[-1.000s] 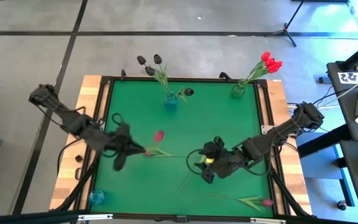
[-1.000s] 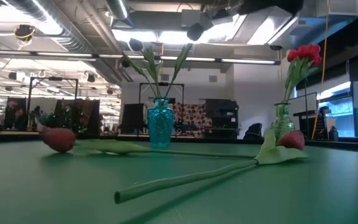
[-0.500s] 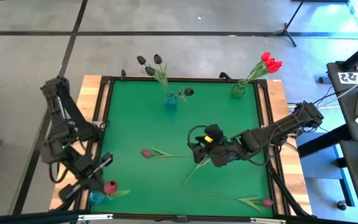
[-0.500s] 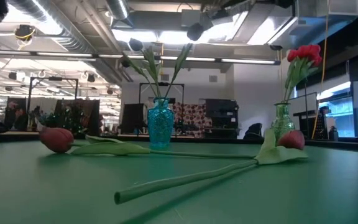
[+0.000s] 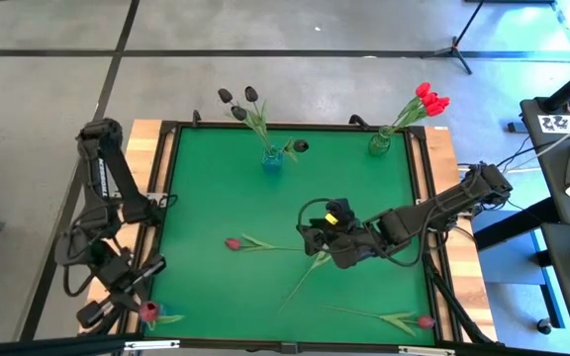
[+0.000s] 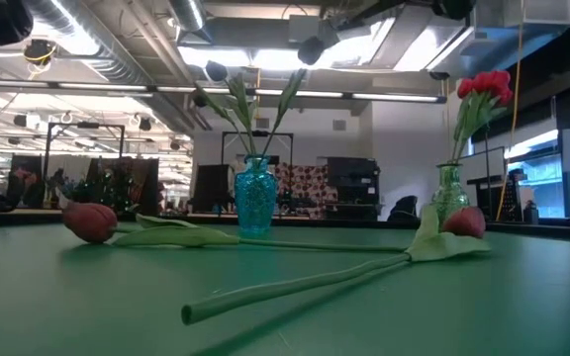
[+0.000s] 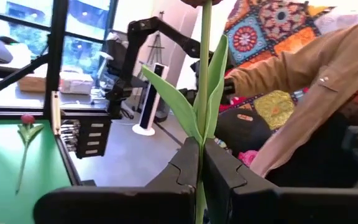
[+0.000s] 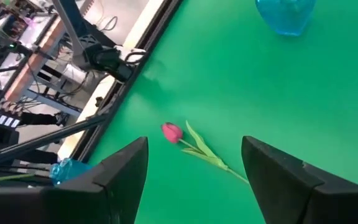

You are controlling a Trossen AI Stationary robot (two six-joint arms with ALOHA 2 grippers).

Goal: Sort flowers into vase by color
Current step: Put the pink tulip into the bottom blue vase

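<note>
While the left gripper [image 7: 201, 171] holds its jaws clamped on a maroon tulip's stem [image 7: 204, 74] off the tabletop's near-left corner, the right gripper [image 5: 330, 237], jaws apart, hovers mid-tabletop; a pink-red tulip [image 5: 233, 243] lies leftward, stem pointing toward it.

Green-topped table [image 5: 216, 198] carried 2 vases at back, blue [image 5: 271, 158] & green [image 5: 379, 143], plus 3 loose tulips [image 5: 262, 244].
</note>
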